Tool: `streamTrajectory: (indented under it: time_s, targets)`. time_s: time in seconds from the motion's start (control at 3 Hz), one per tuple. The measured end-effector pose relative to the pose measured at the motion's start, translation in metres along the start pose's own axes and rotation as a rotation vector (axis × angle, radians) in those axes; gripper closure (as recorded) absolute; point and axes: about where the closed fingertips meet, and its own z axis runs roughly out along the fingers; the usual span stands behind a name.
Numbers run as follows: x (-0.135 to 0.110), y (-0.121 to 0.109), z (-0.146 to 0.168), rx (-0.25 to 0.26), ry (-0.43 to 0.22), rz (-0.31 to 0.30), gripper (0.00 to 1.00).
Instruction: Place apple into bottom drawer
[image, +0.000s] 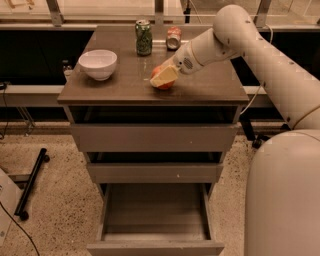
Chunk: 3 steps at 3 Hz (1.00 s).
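The red-orange apple (164, 84) sits on the cabinet top near the middle front. My gripper (163, 77) is right at the apple, its pale fingers covering the apple's upper side. The arm reaches in from the right. The bottom drawer (156, 220) is pulled open below, its flat tray bare. The two drawers above it are pushed in.
A white bowl (98, 64) stands at the left of the top. A green can (143, 37) stands at the back and a red-and-white can (173, 38) lies next to it. A black stand leg (31, 182) lies on the floor at the left.
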Motion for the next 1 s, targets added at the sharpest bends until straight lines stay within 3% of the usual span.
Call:
streamTrajectory:
  time_s: [0.33,0.67,1.0]
  targets:
    - [-0.017,0.018,-0.025,0.010,-0.024,-0.081,0.88]
    - [-0.042,0.051,-0.065,0.027,-0.093,-0.208,1.00]
    - [-0.049,0.101,-0.093,-0.005,-0.146,-0.291,1.00]
